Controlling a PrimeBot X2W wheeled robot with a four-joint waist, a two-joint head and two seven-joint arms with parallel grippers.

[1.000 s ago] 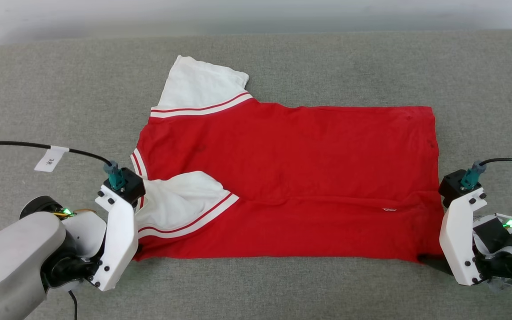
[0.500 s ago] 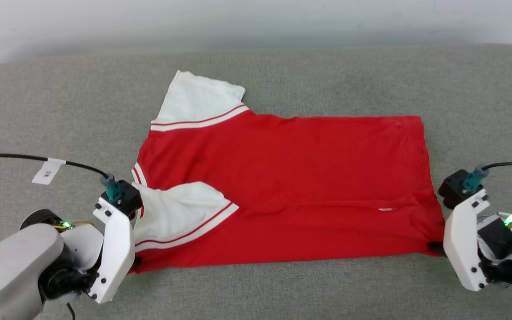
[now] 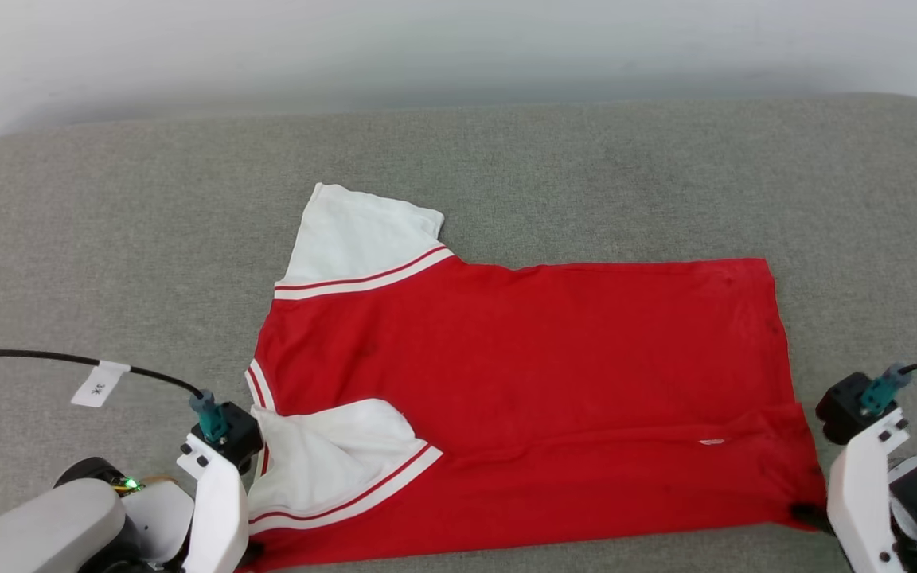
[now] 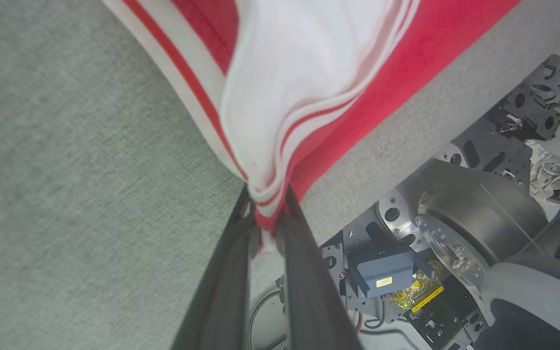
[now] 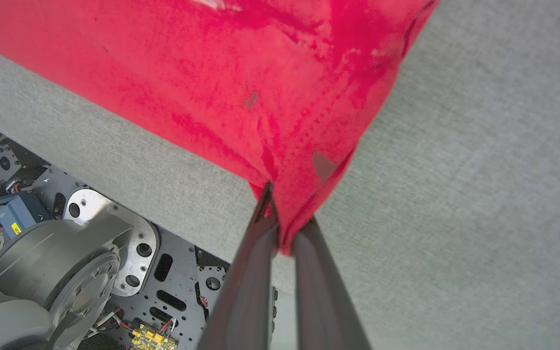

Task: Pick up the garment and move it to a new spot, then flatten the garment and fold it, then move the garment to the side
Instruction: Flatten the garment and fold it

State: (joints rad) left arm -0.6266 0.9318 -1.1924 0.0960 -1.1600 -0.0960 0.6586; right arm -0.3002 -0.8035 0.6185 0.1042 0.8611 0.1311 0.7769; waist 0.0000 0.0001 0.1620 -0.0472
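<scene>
The garment (image 3: 522, 382) lay spread flat on the grey fabric-covered worktop (image 3: 506, 175), across the lower middle of the head view. Its red body ran toward the right of the frame and its collar end toward the left. The far sleeve (image 3: 363, 235), white, stuck out at the shirt's upper left. The near sleeve (image 3: 331, 461) lay folded in over the red body at the lower left.

The left hand (image 4: 266, 218) had its 2 dark fingers (image 4: 226, 282) closed tight on a bunched corner where white sleeve cloth and striped trim gathered. In the left wrist view the fabric fanned from the fingertips toward the top of the frame. In the head view this hand sat at the lower left, at the garment's bottom-left corner.

The right hand (image 5: 285, 218) pinched the red hem corner between its own 2 fingers (image 5: 251, 291), with the cloth spreading toward the upper left of the right wrist view. In the head view it sat at the lower right, at the garment's bottom-right corner. Both gripped corners were close to the worktop's near edge, beyond which the wrist views showed the robot's base (image 5: 66, 272).
</scene>
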